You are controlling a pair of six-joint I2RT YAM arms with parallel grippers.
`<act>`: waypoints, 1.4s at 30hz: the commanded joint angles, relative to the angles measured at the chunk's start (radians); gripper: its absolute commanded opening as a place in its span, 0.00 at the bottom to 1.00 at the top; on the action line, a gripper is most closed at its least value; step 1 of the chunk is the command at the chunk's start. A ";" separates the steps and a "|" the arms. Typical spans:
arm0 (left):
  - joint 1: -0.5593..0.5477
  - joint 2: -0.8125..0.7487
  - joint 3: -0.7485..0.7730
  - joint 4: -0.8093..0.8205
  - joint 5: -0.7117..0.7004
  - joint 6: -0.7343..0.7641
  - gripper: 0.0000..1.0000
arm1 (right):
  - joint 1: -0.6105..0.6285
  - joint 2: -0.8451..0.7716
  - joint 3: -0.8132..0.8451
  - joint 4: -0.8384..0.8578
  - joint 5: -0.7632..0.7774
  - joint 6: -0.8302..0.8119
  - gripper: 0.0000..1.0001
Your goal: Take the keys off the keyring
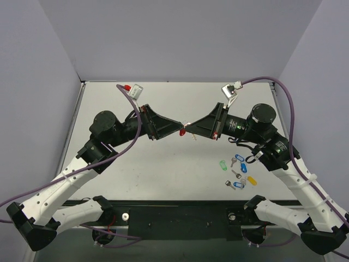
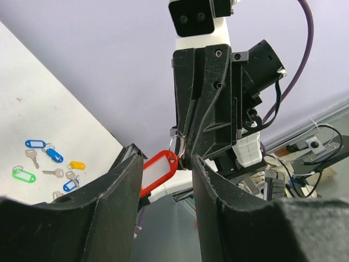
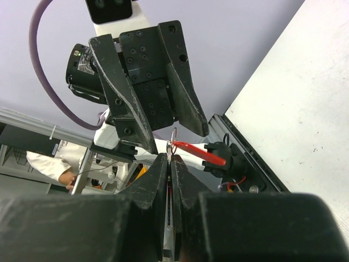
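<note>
The red key tag hangs in the air above the table's middle, between my two grippers. In the left wrist view the tag lies between the spread fingers, partly behind the left finger, with its split ring at the far end. My left gripper is open. My right gripper is shut on the small silvery key, seen edge-on between its fingers. The ring and tag stick out just past its fingertips. A bit of key hangs below.
Loose keys and tags lie on the white table at the near right: a green tag, three blue tags and a yellow tag. They also show in the left wrist view, the green tag among them.
</note>
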 commanded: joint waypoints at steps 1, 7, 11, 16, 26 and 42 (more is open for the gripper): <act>0.005 -0.014 0.004 0.096 -0.022 -0.022 0.49 | 0.011 0.006 0.046 0.056 0.002 -0.010 0.00; 0.004 -0.011 -0.002 0.125 -0.022 -0.038 0.40 | 0.014 0.008 0.040 0.056 0.003 -0.010 0.00; 0.004 -0.008 -0.007 0.137 -0.019 -0.044 0.33 | 0.015 0.006 0.037 0.055 0.005 -0.011 0.00; 0.005 -0.004 -0.001 0.140 -0.015 -0.047 0.28 | 0.017 0.006 0.034 0.056 0.008 -0.011 0.00; 0.004 0.002 -0.007 0.148 0.001 -0.056 0.27 | 0.022 0.005 0.037 0.056 0.013 -0.013 0.00; 0.001 -0.004 0.014 0.084 -0.002 -0.010 0.00 | 0.025 0.002 0.040 0.044 0.016 -0.018 0.00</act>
